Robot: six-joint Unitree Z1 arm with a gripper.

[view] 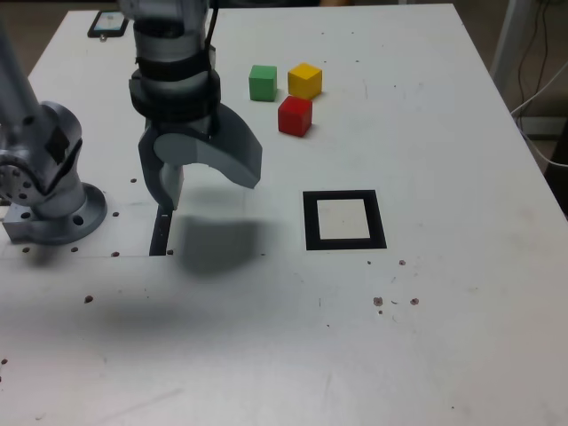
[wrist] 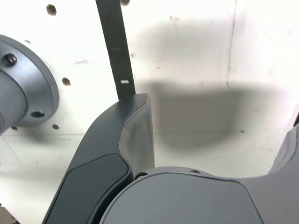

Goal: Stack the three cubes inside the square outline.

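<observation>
Fingers (view: pixel 210 182) are spread wide over the worktop (view: pixel 461 293), nothing gripped. Red (view: pixel 295 116), yellow (view: pixel 304 81) and green (view: pixel 263 82) cubes are bunched toward its far edge, and the square outline (view: pixel 311 222) is seen well in from the exterior view's right edge.

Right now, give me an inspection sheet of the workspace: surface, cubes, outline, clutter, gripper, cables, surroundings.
Surface: white table, dark spots, some scuffs
Cubes: green, yellow and red, grouped, not stacked
Outline: black square, nothing inside
Clutter: dark strip near the arm's base; dark-rimmed object at the far edge
Gripper: open, nothing held
Cables: thin ones beyond the table, exterior view's right
Surroundings: pale post beside the table
</observation>
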